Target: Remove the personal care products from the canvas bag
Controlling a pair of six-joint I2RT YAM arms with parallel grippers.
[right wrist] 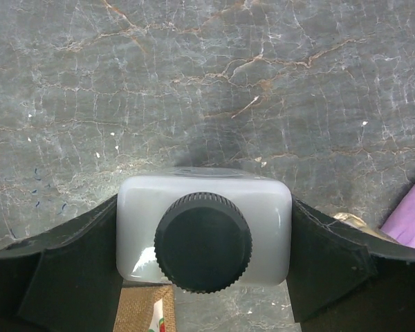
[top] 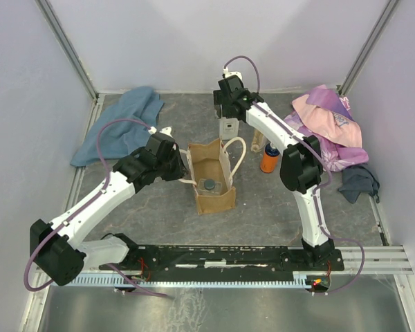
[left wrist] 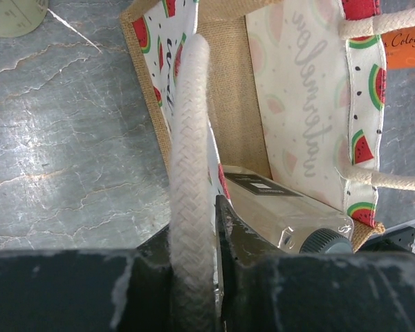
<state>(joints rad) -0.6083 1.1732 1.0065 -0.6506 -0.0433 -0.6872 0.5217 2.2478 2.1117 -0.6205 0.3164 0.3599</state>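
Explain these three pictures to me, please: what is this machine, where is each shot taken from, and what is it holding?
These are two robot arms bolted to the near edge of a table. The wide picture looks down from above; the other two come from a camera on each wrist. The left claw is clamped on a cream rope handle of the canvas bag, which has a bottle inside. The right claw grips a white bottle with a dark cap. An orange bottle stands on the table, with a blue cloth and a pink cloth at the back.
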